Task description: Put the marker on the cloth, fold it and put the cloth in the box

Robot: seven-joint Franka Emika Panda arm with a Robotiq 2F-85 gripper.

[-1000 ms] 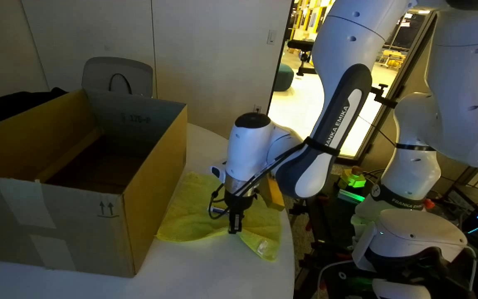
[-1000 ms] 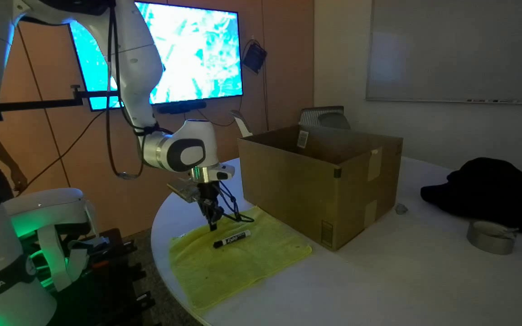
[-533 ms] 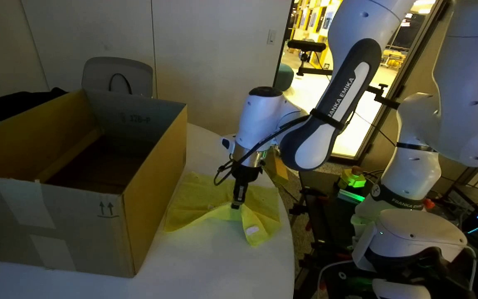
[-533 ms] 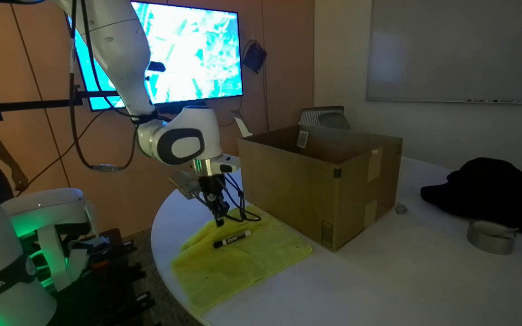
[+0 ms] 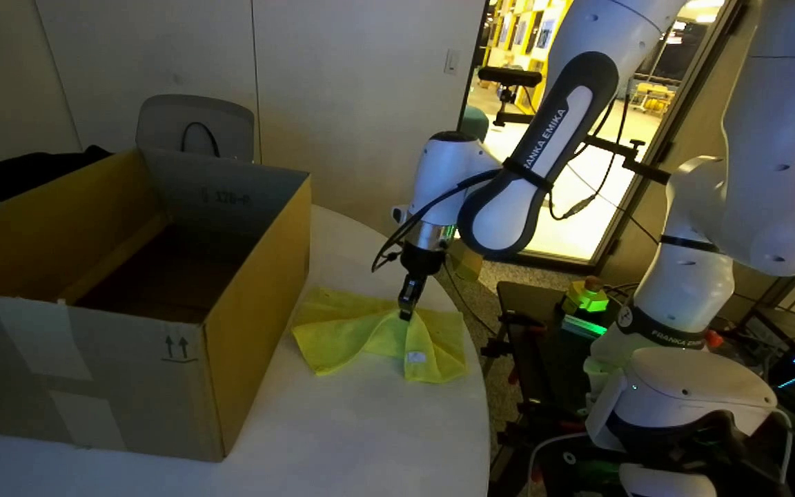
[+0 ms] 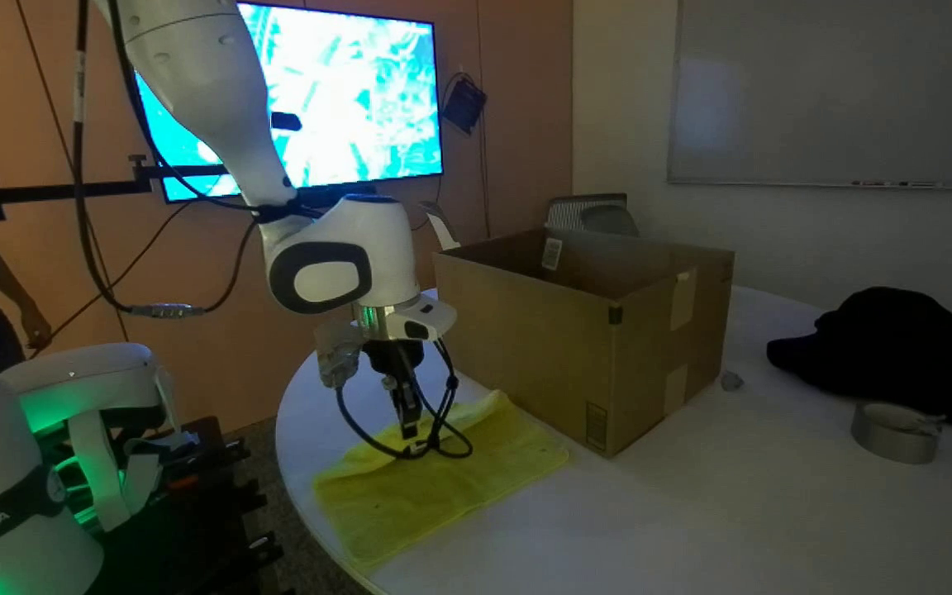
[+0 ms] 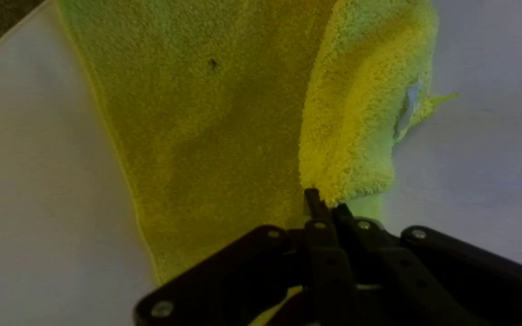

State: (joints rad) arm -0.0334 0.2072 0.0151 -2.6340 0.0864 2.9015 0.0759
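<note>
The yellow cloth (image 5: 342,338) lies on the table beside the box, with one side lifted and folded over; it also shows in an exterior view (image 6: 459,492) and in the wrist view (image 7: 206,136). My gripper (image 5: 406,315) is shut on the cloth's raised edge, low above the rest of the cloth. Its fingertips (image 7: 326,199) pinch the edge in the wrist view, and it also shows in an exterior view (image 6: 410,431). The marker does not show clearly in any view; it is hidden around the fold and gripper. The cardboard box (image 5: 259,290) stands open, also in an exterior view (image 6: 525,339).
The white round table (image 5: 342,442) has its edge close to the cloth on the robot's side. A roll of tape (image 6: 896,436), a black garment (image 6: 889,351) and a small crumpled piece (image 6: 731,381) lie beyond the box. A grey chair (image 5: 194,124) stands behind it.
My gripper has drawn the cloth's edge up and over the rest of the cloth, making a fold. The marker, seen on the cloth before, is now hidden.
</note>
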